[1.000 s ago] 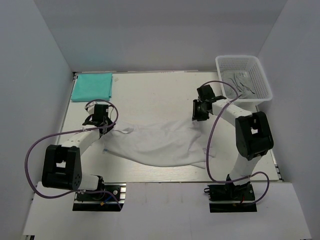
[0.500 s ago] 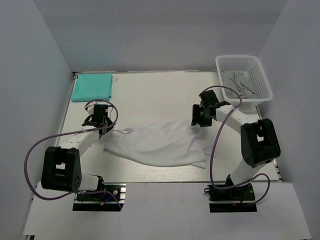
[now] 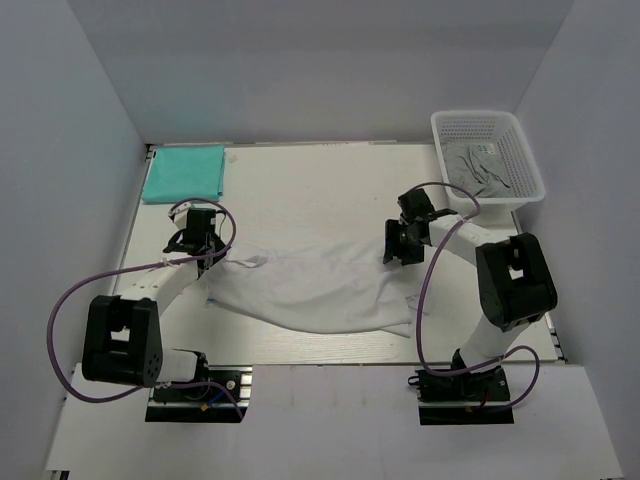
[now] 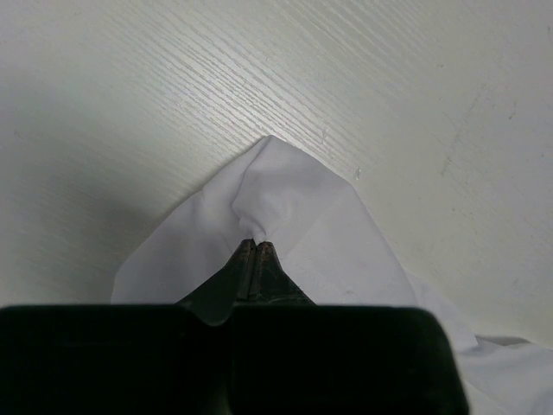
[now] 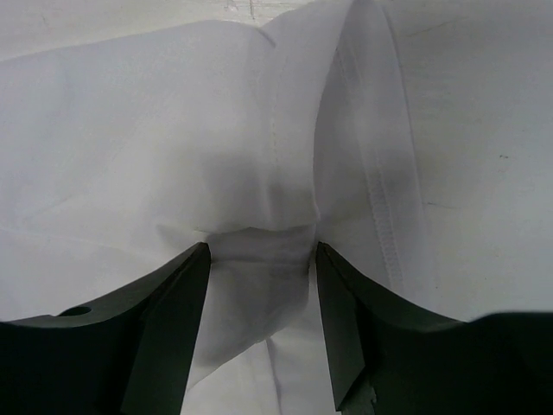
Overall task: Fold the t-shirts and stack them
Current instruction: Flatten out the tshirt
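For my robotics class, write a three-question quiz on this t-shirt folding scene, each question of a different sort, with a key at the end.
1. True or false: the left gripper is shut on a pinch of the white t-shirt.
2. Where does the folded teal t-shirt lie? A: on top of the white t-shirt. B: at the far left corner of the table. C: hanging off the table's near edge.
3. Fill the gap: the right gripper has its jaws ___ around a bunch of white cloth.

Key: 1 true; 2 B; 3 open.
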Controlling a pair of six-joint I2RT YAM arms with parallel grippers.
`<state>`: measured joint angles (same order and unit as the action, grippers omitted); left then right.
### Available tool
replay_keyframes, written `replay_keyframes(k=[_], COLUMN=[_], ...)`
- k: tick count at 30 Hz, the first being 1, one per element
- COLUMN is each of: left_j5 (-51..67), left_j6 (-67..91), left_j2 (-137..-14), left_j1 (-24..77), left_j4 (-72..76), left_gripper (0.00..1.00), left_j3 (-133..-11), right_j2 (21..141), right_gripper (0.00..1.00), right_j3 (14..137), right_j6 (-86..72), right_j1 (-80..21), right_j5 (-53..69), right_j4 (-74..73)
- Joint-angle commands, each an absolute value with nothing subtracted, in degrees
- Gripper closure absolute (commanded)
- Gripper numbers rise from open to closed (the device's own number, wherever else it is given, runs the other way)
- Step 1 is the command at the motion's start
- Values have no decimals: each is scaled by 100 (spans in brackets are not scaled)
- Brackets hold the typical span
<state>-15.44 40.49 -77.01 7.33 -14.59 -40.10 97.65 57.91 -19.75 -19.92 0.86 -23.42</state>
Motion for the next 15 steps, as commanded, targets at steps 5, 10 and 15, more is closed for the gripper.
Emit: replay_keyframes(k=[5, 10, 15], left_j5=[-1591, -1591, -1591], left_j6=[4017, 4017, 4017], left_j2=[-7436, -7331, -7216], left_j1=[738, 738, 738], left_j4=[-1450, -1502, -1503], left_gripper=[100, 100, 100], left_j3=[-3981, -3981, -3981], right_j2=[9431, 9159, 8956], right_gripper=[63, 80, 76], right_j3=[5634, 5739, 5766], right_j6=[-2004, -2065, -2101], right_j1=[-1986, -1986, -1986], right_j5=[473, 431, 273], right_j4=[-2189, -2398, -2654])
